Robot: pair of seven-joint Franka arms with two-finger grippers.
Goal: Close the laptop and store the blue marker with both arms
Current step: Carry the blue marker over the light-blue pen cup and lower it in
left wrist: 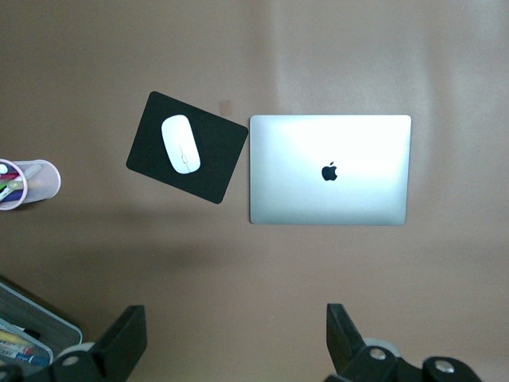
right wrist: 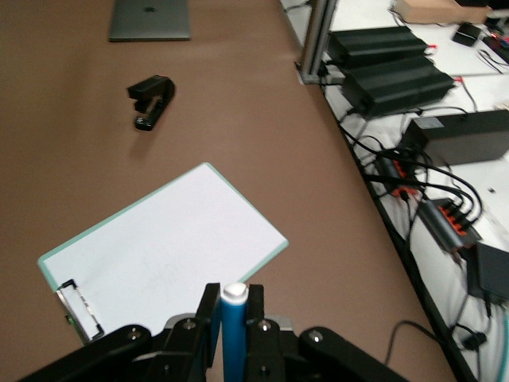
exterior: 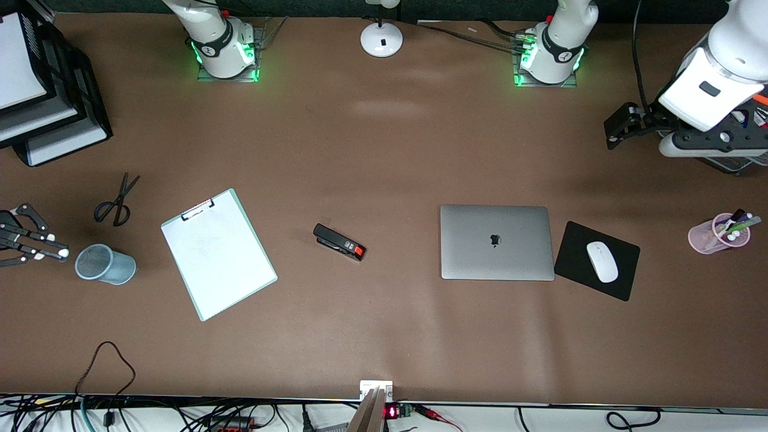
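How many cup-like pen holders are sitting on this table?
2. A blue mesh cup stands upright beside the clipboard toward the right arm's end; a pink cup holding markers stands toward the left arm's end.

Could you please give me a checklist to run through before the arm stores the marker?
1. Slim silver-grey aluminium laptop closed: ok, lid flat, logo up.
2. Slim bright-blue marker gripped: ok, the right gripper is shut on it, white tip showing.
3. Blue-grey mesh cup free to receive it: ok, nothing shows in its mouth.
4. Right gripper lined up over the cup: not ok, it is beside the cup, toward the right arm's end of the table.
5. Left gripper out of the way: ok, open, waiting up at the left arm's end.
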